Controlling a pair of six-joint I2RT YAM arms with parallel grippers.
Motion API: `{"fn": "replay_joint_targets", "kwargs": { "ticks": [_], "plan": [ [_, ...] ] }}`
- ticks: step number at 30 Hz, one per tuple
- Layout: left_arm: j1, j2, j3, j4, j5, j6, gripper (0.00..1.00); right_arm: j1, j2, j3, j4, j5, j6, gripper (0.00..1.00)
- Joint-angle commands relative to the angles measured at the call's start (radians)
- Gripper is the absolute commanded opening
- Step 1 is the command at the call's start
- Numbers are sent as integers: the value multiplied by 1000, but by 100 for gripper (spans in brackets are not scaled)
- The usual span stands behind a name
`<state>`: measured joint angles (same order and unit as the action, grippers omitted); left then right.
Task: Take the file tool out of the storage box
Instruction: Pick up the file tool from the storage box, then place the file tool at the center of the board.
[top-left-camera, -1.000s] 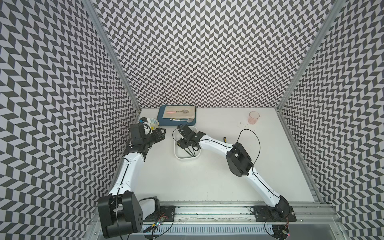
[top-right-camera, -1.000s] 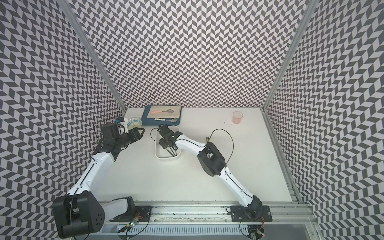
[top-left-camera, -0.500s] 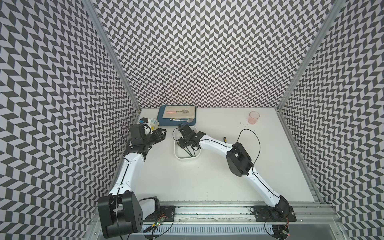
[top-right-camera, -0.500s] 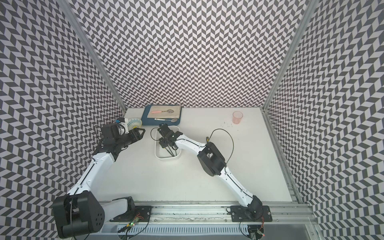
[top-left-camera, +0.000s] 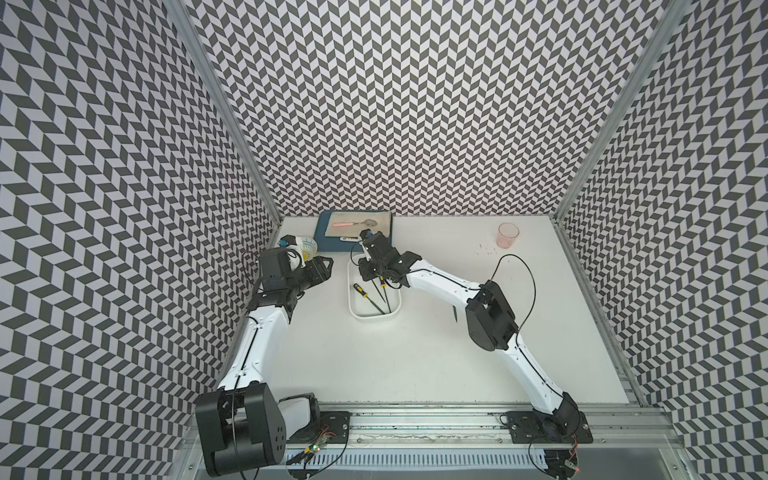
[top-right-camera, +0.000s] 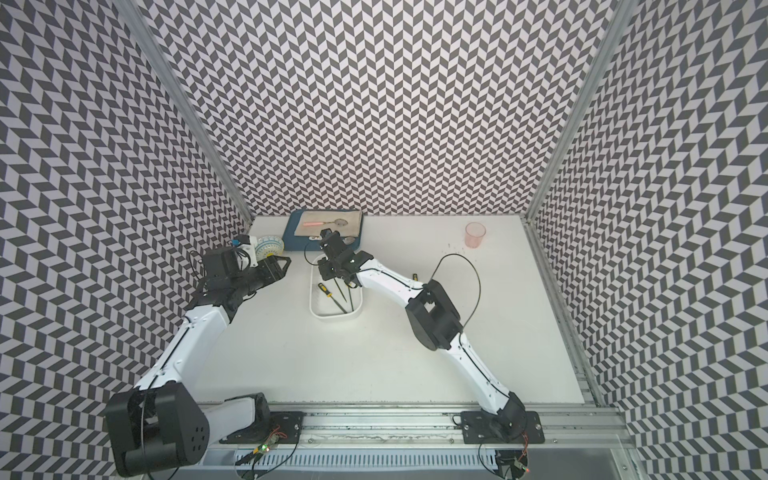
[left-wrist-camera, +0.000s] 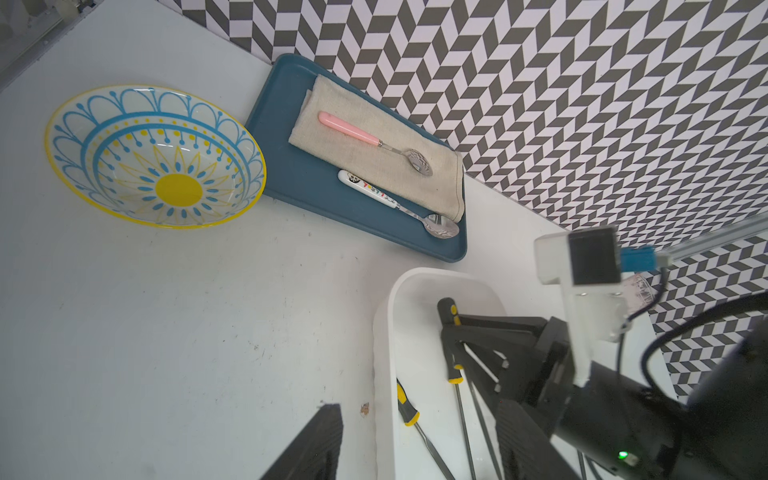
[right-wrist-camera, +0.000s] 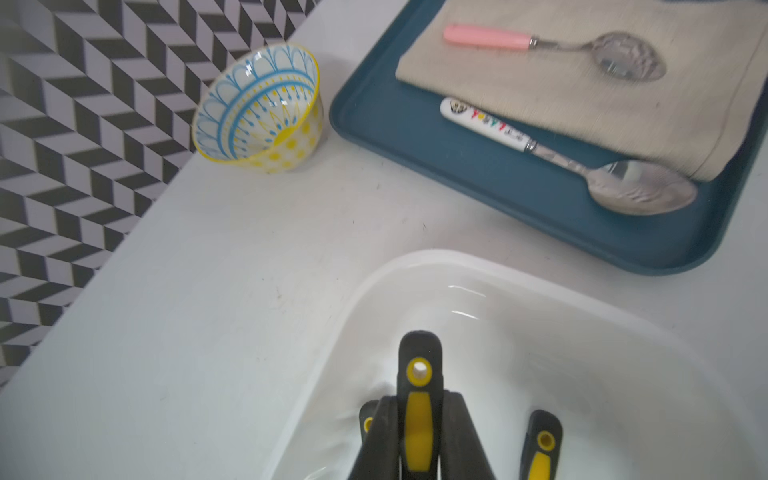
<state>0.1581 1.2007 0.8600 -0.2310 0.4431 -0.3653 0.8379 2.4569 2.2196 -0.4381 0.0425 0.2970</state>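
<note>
One file (right-wrist-camera: 417, 413) between right jaws, seemingly within storage box (right-wrist-camera: 457, 270).

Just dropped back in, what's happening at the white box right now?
The right gripper is shut on the black-and-yellow handle of a file inside the white storage box; that file is not out yet. Other files lie in the box beside it. The left gripper is open, holding nothing, next to the box near the patterned bowl.

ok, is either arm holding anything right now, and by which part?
Right gripper is shut on a black-and-yellow-handled file, fingers on its handle, within the white plastic storage box. Left gripper is open, holding nothing.
</note>
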Motion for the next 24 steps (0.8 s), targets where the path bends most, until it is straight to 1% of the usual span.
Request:
{"fn": "replay_joint_targets", "kwargs": {
  "ticks": [1, 4, 9, 13, 17, 20, 24],
  "plan": [
    [9, -3, -15, 34, 20, -4, 64, -10, -126, -25, 72, -1, -9, 0],
    [9, 0, -15, 37, 26, -4, 64, -20, -209, -83, 88, 25, -22, 0],
    [7, -1, -19, 39, 35, -6, 64, -46, -350, -235, 95, 68, -32, 0],
    [7, 3, -19, 38, 45, -10, 64, -70, -472, -413, 115, 172, -34, 0],
    [8, 5, -19, 37, 51, -11, 64, -133, -578, -604, 160, 193, -30, 0],
    [8, 5, -19, 37, 54, -12, 64, -172, -633, -714, 180, 224, -42, 0],
    [8, 7, -18, 38, 60, -13, 64, -225, -669, -816, 172, 237, -46, 0]
  ]
}}
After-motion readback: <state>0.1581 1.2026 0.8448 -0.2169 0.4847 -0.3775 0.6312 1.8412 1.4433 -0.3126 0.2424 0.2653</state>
